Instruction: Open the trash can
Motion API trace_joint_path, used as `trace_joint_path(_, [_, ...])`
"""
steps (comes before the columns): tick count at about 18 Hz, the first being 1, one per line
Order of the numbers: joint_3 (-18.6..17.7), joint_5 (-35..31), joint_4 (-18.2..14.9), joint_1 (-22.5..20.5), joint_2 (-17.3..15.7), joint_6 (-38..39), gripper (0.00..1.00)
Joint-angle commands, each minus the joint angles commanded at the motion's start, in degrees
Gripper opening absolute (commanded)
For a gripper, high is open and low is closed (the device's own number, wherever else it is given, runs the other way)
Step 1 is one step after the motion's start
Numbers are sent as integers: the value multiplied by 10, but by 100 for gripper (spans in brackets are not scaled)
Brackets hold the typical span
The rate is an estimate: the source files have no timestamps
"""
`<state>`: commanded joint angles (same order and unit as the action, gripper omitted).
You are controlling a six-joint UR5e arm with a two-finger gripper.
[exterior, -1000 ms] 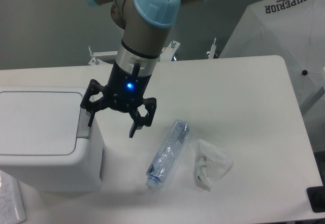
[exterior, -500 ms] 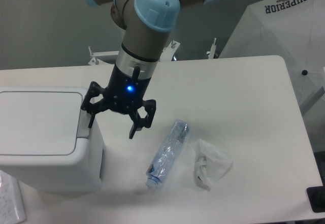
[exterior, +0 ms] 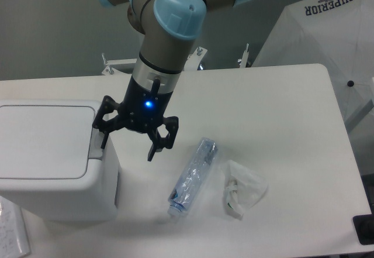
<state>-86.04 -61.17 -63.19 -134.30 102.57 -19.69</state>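
Observation:
The trash can [exterior: 52, 164] is a large boxy white bin at the left of the table, its flat lid down. A grey push-button strip [exterior: 94, 145] runs along its right edge. My gripper [exterior: 128, 147] hangs open just right of the bin. Its left finger [exterior: 106, 135] is over the grey strip; I cannot tell if it touches. Its right finger [exterior: 152, 151] is over the table beside the bin. The gripper holds nothing.
A crushed clear plastic bottle [exterior: 193, 176] lies on the table right of the gripper. A crumpled clear bag [exterior: 242, 189] lies beside it. A white umbrella [exterior: 327, 41] stands at the back right. Paper [exterior: 11, 231] lies at the front left.
My gripper has hardly moved. The lid stays shut.

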Motion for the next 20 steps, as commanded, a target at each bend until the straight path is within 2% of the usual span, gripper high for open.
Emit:
trace_joint_path(14, [1, -1, -1, 1, 2, 0, 100])
trace_joint_path(20, [46, 2, -2, -3, -2, 3, 100])
